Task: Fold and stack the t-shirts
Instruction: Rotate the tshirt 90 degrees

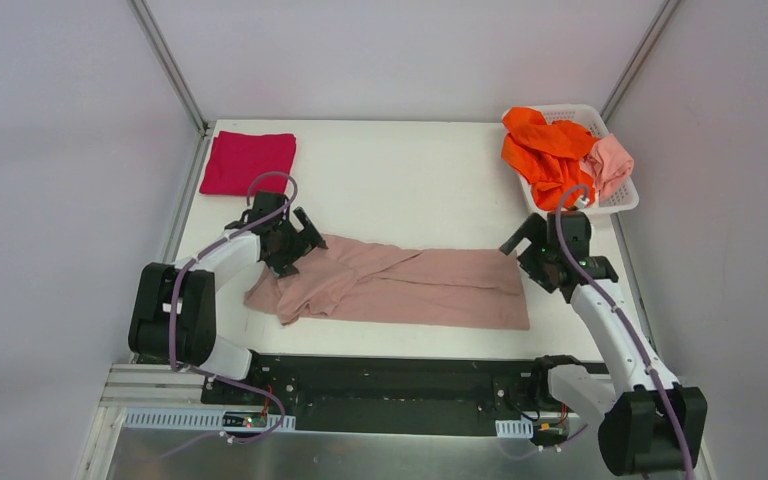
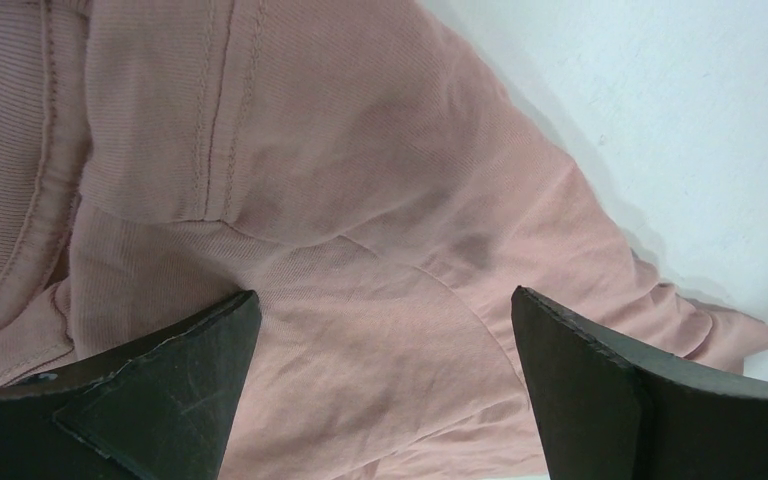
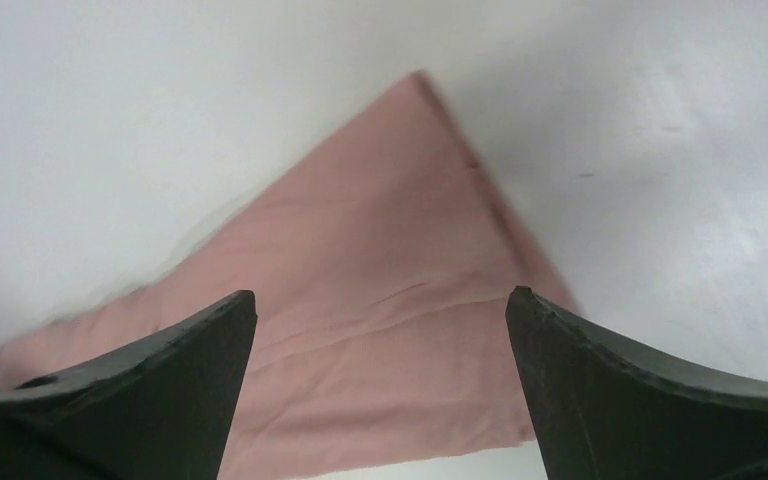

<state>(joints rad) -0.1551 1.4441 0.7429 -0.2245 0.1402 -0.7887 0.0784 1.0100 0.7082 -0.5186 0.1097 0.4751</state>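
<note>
Here, the pink tee (image 1: 410,285) lies spread in a long band across the near half of the table (image 1: 410,170), smooth at its right end and bunched into folds at its left. Each end has a gripper over it.

The left gripper (image 1: 305,250) sits at the tee's left end, over the crumpled part. In its wrist view the left gripper (image 2: 385,310) has its fingers (image 2: 160,390) spread wide, and the tee (image 2: 360,200) fills the gap between them and runs on beyond the tips. A double-stitched seam crosses the cloth further out from the tips, to the left. Nothing is pinched. Whether the tips touch the cloth cannot be told.

The right gripper (image 1: 520,258) is at the tee's right end, above its far corner. In its wrist view, which is somewhat blurred, the right gripper (image 3: 380,310) is also wide apart, with fingers (image 3: 640,400) on either side of the tee (image 3: 390,300). The cloth there is flat, and its corner points away past the tips onto bare table. The cloth lies below the fingers rather than in them, so this gripper holds nothing.

A crimson tee (image 1: 248,162) lies folded flat, well beyond the pink tee's left end and apart from it. Beyond the pink tee's right end stands a white basket (image 1: 622,203) holding an orange tee (image 1: 545,150) and a salmon tee (image 1: 612,165). The orange one drapes over the rim.
</note>
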